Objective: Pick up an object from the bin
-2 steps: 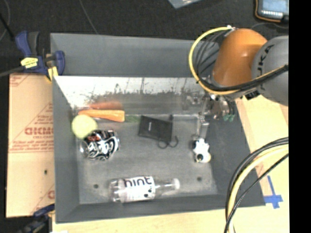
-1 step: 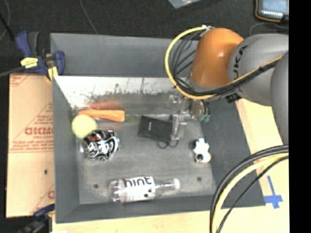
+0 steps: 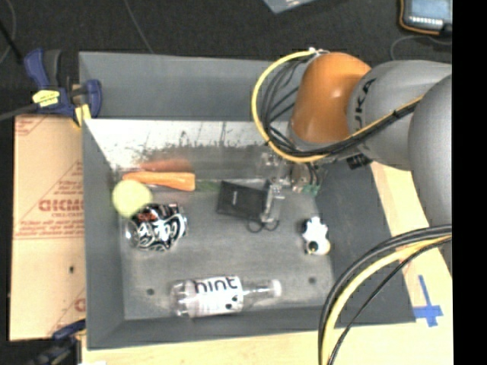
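Gripper (image 3: pixel 268 214) is low in the bin (image 3: pixel 167 137), mid-floor, right of centre, below the orange wrist cover. How wide it stands: cannot tell, the tip is too cluttered.

Black block (image 3: pixel 239 200), flat and tilted, lies just left of the gripper. Its right edge is at the gripper's tip; cannot tell whether they touch. Nothing seen held.

- White toy (image 3: pixel 313 236): near, to the gripper's lower right, apart from it.
- Carrot (image 3: pixel 163 180), green ball (image 3: pixel 132 197), crumpled can (image 3: pixel 157 228): grouped at the left side.
- Clear bottle (image 3: pixel 224 295): on its side along the near wall, well apart.
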{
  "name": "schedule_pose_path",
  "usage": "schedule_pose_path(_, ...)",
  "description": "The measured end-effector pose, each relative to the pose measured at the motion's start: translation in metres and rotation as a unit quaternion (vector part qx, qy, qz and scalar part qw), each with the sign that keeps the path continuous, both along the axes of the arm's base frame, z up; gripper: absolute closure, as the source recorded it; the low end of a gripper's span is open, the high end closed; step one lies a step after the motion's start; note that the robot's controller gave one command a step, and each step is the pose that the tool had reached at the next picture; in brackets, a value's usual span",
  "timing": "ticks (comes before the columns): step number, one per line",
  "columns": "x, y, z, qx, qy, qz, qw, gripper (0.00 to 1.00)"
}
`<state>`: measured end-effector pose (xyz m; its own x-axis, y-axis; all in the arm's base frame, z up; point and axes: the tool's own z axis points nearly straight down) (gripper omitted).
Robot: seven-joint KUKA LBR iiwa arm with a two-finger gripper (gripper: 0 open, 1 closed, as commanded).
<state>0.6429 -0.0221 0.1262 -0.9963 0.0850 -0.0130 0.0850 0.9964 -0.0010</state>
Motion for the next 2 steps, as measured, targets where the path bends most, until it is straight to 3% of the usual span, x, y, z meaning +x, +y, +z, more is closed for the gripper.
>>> schedule_pose_path(1, -0.010, 0.011, -0.042, 0.001, -0.0005, -0.086, 0.9963, 0.00)
schedule_pose_path(2, -0.006, 0.009, -0.054, 0.000, -0.0040, -0.032, 0.9995, 1.00)
